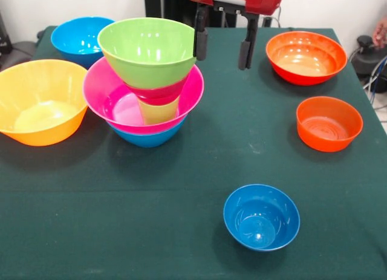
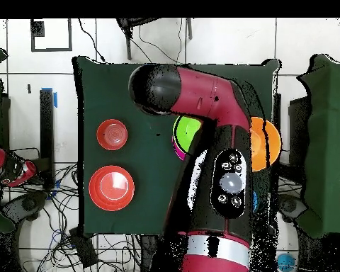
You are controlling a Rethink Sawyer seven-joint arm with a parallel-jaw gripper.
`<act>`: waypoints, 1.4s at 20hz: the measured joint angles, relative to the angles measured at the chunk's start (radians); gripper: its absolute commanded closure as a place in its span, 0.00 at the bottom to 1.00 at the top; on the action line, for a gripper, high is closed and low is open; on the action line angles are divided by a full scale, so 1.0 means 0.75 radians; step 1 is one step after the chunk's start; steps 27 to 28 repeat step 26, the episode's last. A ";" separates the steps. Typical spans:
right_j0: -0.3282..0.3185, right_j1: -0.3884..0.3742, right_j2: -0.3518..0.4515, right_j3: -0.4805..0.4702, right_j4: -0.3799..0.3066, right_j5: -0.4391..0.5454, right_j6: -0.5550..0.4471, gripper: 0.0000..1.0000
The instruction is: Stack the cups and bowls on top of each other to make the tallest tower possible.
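I see the green table (image 1: 181, 231) filling the front view, with the red arm (image 2: 215, 142) covering much of it in the overhead view. The biggest piece standing alone is the large orange bowl (image 1: 39, 101) at the left edge, touching the tower (image 1: 148, 80) beside it. That tower stands left of centre: a medium blue bowl (image 1: 147, 136) at the bottom, the large pink bowl (image 1: 109, 89) in it, the lime cup (image 1: 158, 112) standing in the pink bowl, a small crimson bowl (image 1: 160, 92) on the cup, and the green bowl (image 1: 148, 50) on top, tilted a little. Another blue bowl (image 1: 78, 38) sits far left behind it. On the right are a wide red-orange bowl (image 1: 306, 56) far and a smaller red-orange bowl (image 1: 329, 123) nearer. The small blue bowl (image 1: 261, 216) is alone near the front. The gripper (image 1: 222, 47) hangs just right of the green bowl's rim, jaws spread and holding nothing.
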 measured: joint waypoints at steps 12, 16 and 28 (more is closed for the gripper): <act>0.000 0.005 0.017 -0.010 0.001 0.000 0.000 0.00; -0.002 0.005 0.025 -0.010 0.001 0.000 0.000 0.00; -0.043 0.000 0.036 -0.012 0.001 0.024 0.000 0.00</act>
